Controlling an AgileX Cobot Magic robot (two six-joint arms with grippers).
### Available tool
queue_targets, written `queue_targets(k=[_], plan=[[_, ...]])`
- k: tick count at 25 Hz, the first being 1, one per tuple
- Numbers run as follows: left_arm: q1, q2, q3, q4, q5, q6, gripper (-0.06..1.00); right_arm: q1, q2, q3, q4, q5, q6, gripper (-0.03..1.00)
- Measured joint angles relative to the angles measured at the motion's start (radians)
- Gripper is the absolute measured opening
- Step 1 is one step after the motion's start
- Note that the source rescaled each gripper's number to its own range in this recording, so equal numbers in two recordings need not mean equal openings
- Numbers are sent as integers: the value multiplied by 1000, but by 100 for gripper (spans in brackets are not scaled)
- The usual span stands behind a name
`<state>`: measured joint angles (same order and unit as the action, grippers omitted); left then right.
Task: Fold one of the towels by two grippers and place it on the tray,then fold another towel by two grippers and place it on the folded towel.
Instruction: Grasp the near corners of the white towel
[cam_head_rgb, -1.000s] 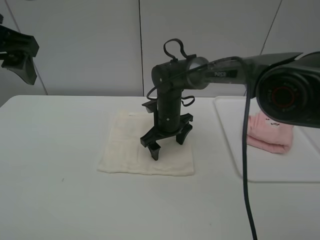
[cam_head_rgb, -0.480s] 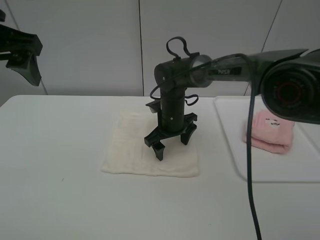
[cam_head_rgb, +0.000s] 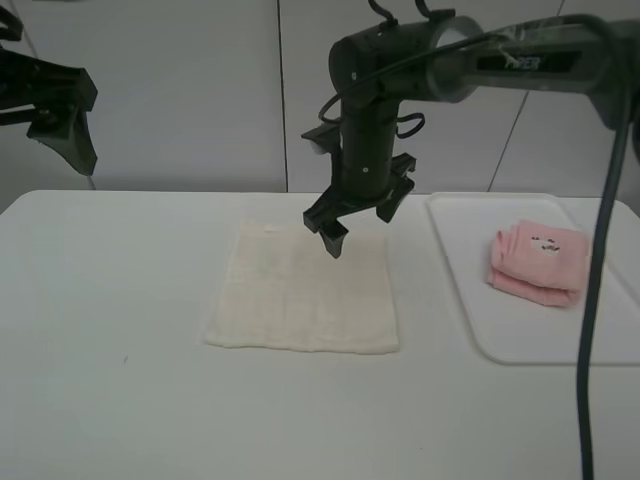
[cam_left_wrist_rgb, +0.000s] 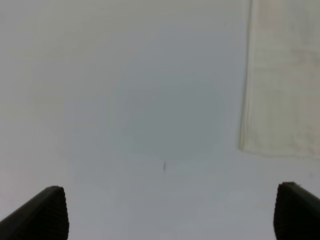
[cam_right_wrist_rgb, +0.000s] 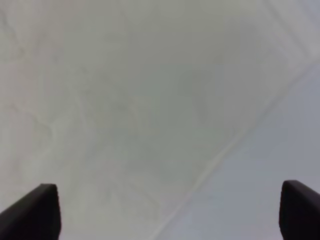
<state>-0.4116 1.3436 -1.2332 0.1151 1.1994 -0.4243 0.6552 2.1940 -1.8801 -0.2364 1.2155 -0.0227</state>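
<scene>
The cream-white towel (cam_head_rgb: 300, 292) lies flat and unfolded on the table, and its edge shows in the left wrist view (cam_left_wrist_rgb: 285, 85). My right gripper (cam_head_rgb: 360, 222) hangs open above the towel's far edge, holding nothing. In the right wrist view the towel (cam_right_wrist_rgb: 120, 100) fills most of the frame between the wide-apart fingertips (cam_right_wrist_rgb: 31, 212) of the right gripper (cam_right_wrist_rgb: 165, 215). The pink towel (cam_head_rgb: 537, 263) sits folded on the white tray (cam_head_rgb: 500, 345) at the right. My left gripper (cam_head_rgb: 60, 125) is raised high at the far left, open and empty (cam_left_wrist_rgb: 170, 220).
Bare white table (cam_head_rgb: 120, 330) surrounds the towel, with a small dark speck (cam_left_wrist_rgb: 164, 166) to the towel's left. The right arm's cable (cam_head_rgb: 590, 330) hangs down in front of the tray. A white panelled wall stands behind the table.
My right gripper has risen off the cream-white towel and moved toward its far edge, still open. The towel stays flat. The left gripper has barely shifted.
</scene>
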Motion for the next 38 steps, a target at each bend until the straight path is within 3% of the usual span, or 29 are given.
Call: queue_targets(k=[5,11,14,19,23,28,38], plan=[[0,111,0,-7,-1,139,100,0,-55,20,27,-1,-83,86],[0,178,0,15,-58,285,100,-22,-227,210,111,0,-282,75],[0,195,0,-24,-83,384,100,-52,-343,352,152,-22,-396,74],[0,243,0,-115,-124,525,100,-67,-524,554,170,-147,-514,74],[0,298,0,-115,-144,599,100,-67,-596,655,172,-236,-527,73],[0,353,0,-124,-150,711,100,-67,-614,674,184,-307,-520,73],[0,374,0,-124,-212,749,100,-67,-614,674,441,-378,-493,73]])
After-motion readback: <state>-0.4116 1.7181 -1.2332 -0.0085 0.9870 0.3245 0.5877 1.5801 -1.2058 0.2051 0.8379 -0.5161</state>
